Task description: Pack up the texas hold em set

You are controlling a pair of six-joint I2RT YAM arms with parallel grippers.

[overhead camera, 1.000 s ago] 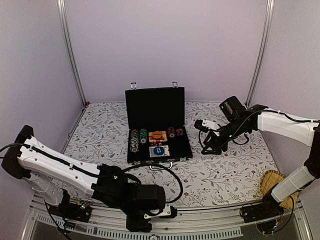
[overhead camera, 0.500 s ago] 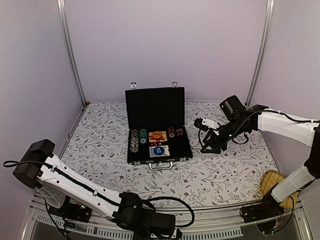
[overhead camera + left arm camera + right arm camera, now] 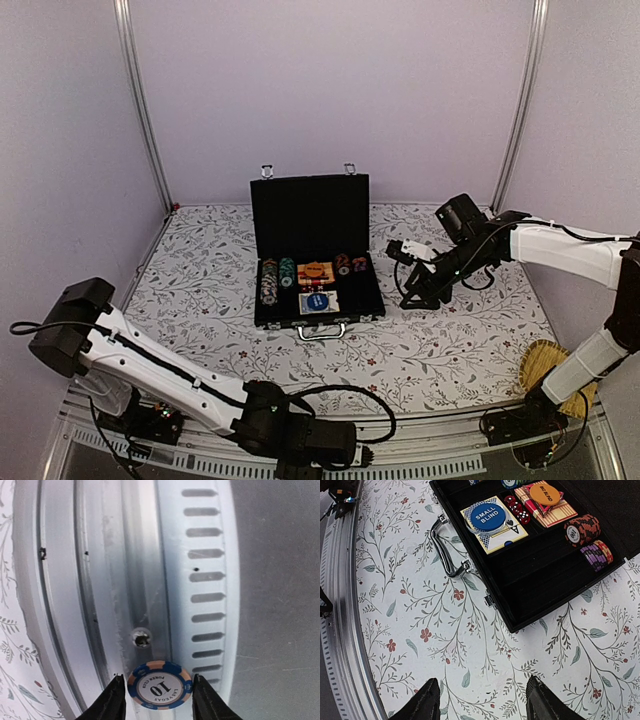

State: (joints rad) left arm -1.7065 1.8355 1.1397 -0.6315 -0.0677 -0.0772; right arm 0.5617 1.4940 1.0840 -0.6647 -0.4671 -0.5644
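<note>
The black briefcase [image 3: 318, 295] lies open in the middle of the table, lid [image 3: 310, 215] upright. In the right wrist view its tray [image 3: 545, 580] holds a blue "small blind" disc [image 3: 488, 515] on cards, an orange disc [image 3: 544, 493], red dice [image 3: 517, 509] and stacked chips [image 3: 581, 530]; the silver handle [image 3: 445, 550] faces the near edge. My left gripper [image 3: 159, 700] is shut on a blue and peach "10" chip [image 3: 160, 686] by its edges, over the metal front rail [image 3: 130, 580]; it sits low past the table's near edge [image 3: 345, 455]. My right gripper [image 3: 482, 700] is open and empty above the flowered cloth, right of the case [image 3: 410, 295].
A woven yellow straw item [image 3: 550, 365] lies at the table's right front corner by the right arm's base. The slotted rail [image 3: 420, 462] runs along the near edge. Frame posts [image 3: 140, 110] stand at the back corners.
My left arm has swung from the table's front down over the near rail and settled there. My right gripper has shifted slightly left toward the case.
</note>
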